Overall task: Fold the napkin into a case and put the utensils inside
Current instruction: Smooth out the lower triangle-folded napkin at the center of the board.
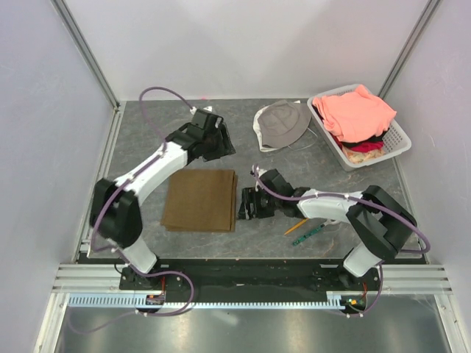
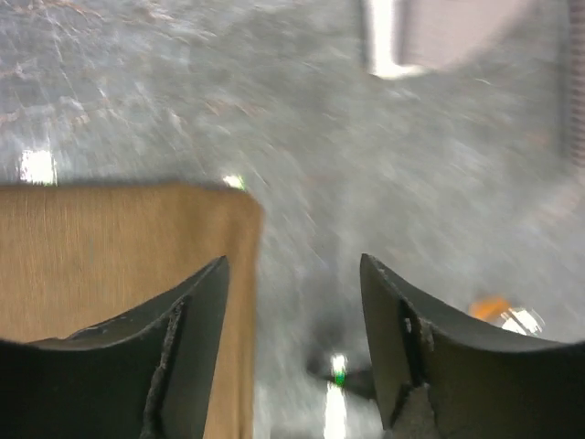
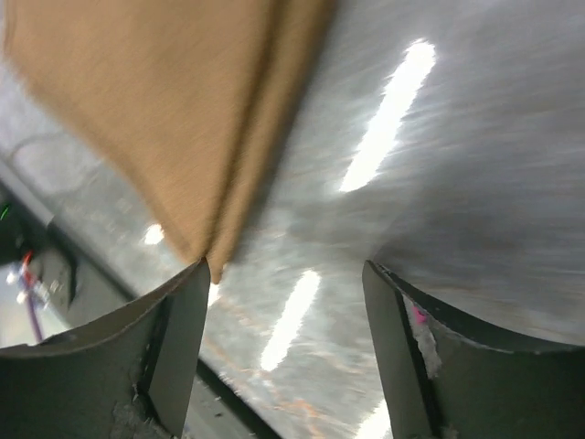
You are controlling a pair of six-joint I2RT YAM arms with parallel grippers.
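Basket with pink clothes far right; left gripper and right gripper wide open, empty.

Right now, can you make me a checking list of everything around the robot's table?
Surface: grey table, flat, with shiny light streaks.
Job's things: brown napkin lying folded and flat; orange fork and green utensil on the table by the right arm, not in the napkin.
Clutter: grey bucket hat; white basket holding pink clothes.
Grippers: left gripper open, holding nothing; right gripper open, holding nothing, beside the napkin's edge.
Cables: purple cables running along both arms, not snagged on anything.
Surroundings: plain white walls with metal frame rails.
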